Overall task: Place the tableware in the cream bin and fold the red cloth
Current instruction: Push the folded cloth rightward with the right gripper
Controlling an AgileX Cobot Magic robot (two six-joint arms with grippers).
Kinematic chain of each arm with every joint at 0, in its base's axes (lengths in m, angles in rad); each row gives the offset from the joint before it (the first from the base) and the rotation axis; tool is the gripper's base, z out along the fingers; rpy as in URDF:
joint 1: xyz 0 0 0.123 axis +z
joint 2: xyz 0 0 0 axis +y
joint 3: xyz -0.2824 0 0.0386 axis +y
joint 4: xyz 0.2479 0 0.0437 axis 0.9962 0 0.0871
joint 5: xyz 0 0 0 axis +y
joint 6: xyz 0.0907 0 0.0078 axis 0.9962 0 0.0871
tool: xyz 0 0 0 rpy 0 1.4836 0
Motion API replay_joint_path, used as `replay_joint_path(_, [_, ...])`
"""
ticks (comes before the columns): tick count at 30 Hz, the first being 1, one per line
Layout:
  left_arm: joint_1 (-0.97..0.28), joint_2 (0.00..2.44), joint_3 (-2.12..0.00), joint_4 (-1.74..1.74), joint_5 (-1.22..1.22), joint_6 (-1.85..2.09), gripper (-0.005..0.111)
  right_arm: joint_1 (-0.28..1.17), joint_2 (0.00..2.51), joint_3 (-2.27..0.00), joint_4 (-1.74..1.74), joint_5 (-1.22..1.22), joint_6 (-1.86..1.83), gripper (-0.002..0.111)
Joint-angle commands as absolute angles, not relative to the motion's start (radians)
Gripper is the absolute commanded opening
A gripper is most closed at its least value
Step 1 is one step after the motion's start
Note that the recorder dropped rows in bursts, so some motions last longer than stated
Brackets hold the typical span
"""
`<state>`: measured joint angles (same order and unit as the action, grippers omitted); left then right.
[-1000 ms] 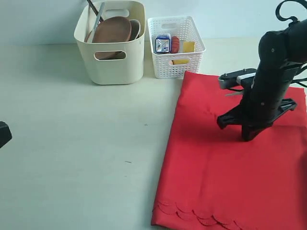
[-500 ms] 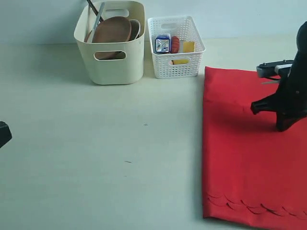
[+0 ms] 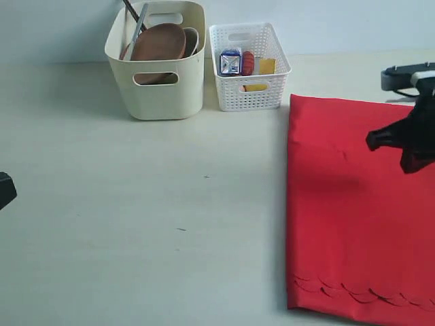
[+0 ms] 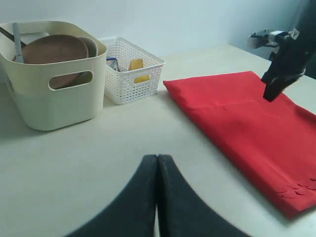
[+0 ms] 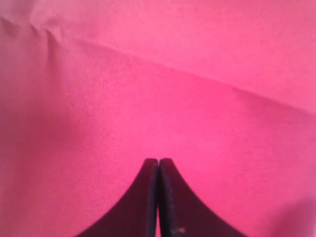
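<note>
Cloth (image 3: 346,204) lay flat at the table's (image 3: 136,204) right side, looked soft, light, floppy, best pinched at a corner, while right gripper (image 5: 158,162) hovered over it with fingers closed, holding nothing.

The right arm (image 3: 406,139) is showing matte black, blocky links and is carrying a grey-and-silver box (image 3: 406,73) on its far side. The right end effector (image 5: 158,162) is tapering into two smooth black fingers, one bearing a small pale speck (image 5: 180,229). The left end effector (image 4: 157,159) is tapering likewise; only a black corner of the left arm (image 3: 4,189) is showing at the left edge.
</note>
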<state>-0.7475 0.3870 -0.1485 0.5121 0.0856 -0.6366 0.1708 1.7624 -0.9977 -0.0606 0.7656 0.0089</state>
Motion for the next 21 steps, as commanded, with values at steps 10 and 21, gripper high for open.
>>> replay_joint_path(10, [-0.743, 0.384, -0.143, 0.513, 0.086, -0.632, 0.001, 0.137, 2.043, -1.066, -0.072, 0.573, 0.0, 0.0])
replay_joint_path(21, [-0.743, 0.384, -0.143, 0.513, 0.086, -0.632, 0.001, 0.132, 2.228, -1.491, -0.089, 0.635, -0.045, 0.0])
